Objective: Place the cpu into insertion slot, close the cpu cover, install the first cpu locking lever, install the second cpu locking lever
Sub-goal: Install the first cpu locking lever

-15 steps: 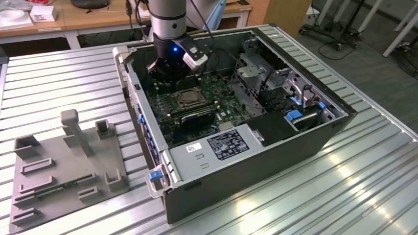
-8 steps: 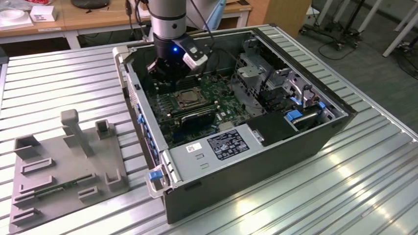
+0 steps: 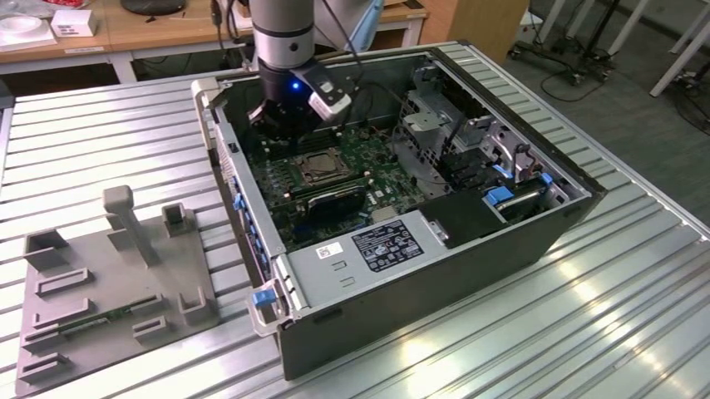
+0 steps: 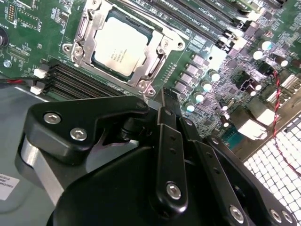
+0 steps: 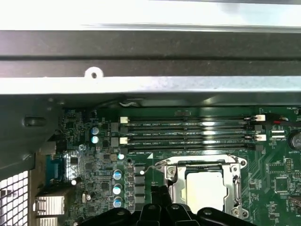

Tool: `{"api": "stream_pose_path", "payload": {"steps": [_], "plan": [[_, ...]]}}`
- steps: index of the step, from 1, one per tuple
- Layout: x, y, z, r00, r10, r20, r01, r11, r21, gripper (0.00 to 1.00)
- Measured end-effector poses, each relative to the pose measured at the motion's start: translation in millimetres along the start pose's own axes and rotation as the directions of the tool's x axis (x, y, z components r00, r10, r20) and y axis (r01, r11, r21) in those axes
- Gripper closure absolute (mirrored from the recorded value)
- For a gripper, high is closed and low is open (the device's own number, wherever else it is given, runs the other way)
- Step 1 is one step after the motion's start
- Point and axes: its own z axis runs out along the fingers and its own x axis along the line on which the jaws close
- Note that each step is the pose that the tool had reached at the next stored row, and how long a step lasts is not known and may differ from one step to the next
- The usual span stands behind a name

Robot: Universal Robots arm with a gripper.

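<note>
The cpu (image 4: 121, 44) lies flat in the insertion slot (image 3: 314, 166) on the green motherboard (image 3: 367, 166), its silvery-beige top showing. The cpu cover (image 4: 156, 63) lies down around it as a silvery frame, also seen in the first wrist view as cover (image 5: 235, 188) around the cpu (image 5: 204, 190). A thin wire lever (image 4: 162, 30) runs along one edge of the frame. My gripper (image 3: 286, 125) hangs inside the open computer case, just beside the socket's corner. Its black fingertips (image 4: 164, 99) stand together with nothing between them; my gripper (image 5: 160, 195) sits close to the frame's edge.
Long black memory slots (image 5: 188, 134) run beside the socket. The case wall (image 5: 150, 84) rises close behind them. A drive cage and cables (image 3: 488, 166) fill the exterior view's right of the case. A grey fixture plate (image 3: 111, 283) lies on the slatted metal table (image 3: 100, 133).
</note>
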Motion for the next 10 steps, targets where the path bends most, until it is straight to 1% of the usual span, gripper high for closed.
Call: {"api": "stream_pose_path", "payload": {"steps": [5, 6, 7, 8, 10], "plan": [[6.0, -0.2, -0.3, 1.0, 0.0, 0.0051, 0.0, 1.0, -0.0011, 0.89], [6.2, -0.2, -0.3, 1.0, 0.0, 0.0074, 0.0, 1.0, -0.0065, 0.89], [6.4, -0.2, -0.3, 1.0, 0.0, 0.0091, 0.0, 0.9999, -0.0149, 0.89], [6.5, -0.2, -0.3, 1.0, 0.0, 0.0099, 0.0, 0.9998, -0.0181, 0.89], [6.6, -0.1, -0.3, 1.0, 0.0, 0.0099, 0.0, 0.9998, -0.0182, 0.89]]}}
